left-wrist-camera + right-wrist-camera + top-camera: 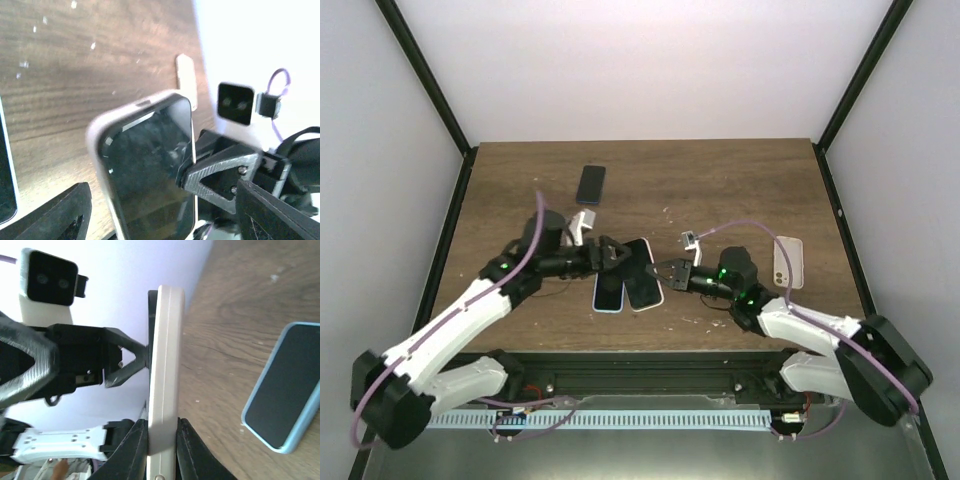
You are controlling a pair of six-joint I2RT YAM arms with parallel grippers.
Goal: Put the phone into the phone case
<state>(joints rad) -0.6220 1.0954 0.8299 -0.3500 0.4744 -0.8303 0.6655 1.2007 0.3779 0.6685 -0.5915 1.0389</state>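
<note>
The worn wooden table point(720, 190) has pale walls behind it. The right gripper point(162, 430) is clamped front-and-back on one long side of the phone point(150, 175), held on edge just ahead of its fingers inside a pale phone case point(165, 350). The left gripper point(615, 252) stands with jaws apart just beyond, holding nothing. I cannot tell if the phone is fully seated. It looks stiff, light and slick-glassed, so the case rim is the best place to pinch.

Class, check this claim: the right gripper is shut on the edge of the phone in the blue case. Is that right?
No. The right gripper is shut on the edge of the phone in the cream case; the phone in the blue case lies untouched on the table. The right wrist view shows it.
</note>
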